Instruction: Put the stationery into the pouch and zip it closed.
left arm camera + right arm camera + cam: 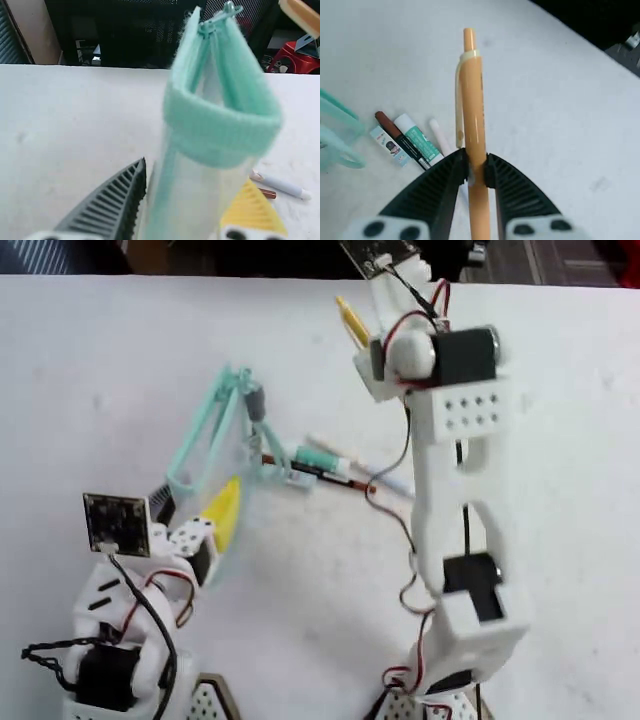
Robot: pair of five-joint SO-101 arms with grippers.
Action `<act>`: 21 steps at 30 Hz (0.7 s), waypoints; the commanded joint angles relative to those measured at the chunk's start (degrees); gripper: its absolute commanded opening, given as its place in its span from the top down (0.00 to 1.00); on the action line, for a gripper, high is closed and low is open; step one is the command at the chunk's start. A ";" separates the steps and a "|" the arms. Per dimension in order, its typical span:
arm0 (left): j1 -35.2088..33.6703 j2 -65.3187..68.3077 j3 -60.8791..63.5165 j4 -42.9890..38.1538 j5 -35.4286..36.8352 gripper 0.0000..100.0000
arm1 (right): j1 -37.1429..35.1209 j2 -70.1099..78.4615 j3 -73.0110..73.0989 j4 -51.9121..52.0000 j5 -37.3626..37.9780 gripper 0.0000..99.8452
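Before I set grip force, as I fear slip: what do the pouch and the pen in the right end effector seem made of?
The pouch: soft mint fabric rim, fuzzy at the edge and folded over; the side panel below looks like translucent plastic film, likely. The pen: probably hard plastic, smooth and glossy, with a light streak along its orange barrel.

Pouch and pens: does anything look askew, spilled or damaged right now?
Nothing stands out. The left gripper holds the mint-green fabric pouch with its mouth open; the right gripper is shut on the orange plastic pen. A brown pen, a green-and-white tube and a white pen lie together on the table beside the pouch.
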 commanded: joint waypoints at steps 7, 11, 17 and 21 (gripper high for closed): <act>0.84 0.48 -0.26 -0.44 0.70 0.76 | -10.42 -19.56 5.98 1.19 -0.53 0.98; 0.84 0.48 -0.26 -0.44 0.70 0.76 | -15.16 -26.24 8.88 0.66 -0.53 0.98; 2.15 0.48 -0.26 -0.53 0.70 0.76 | -22.99 -31.96 9.32 -5.05 -0.53 0.98; 6.29 0.48 -0.26 -0.44 -1.49 0.76 | -27.82 -33.19 9.32 -10.24 -0.53 0.98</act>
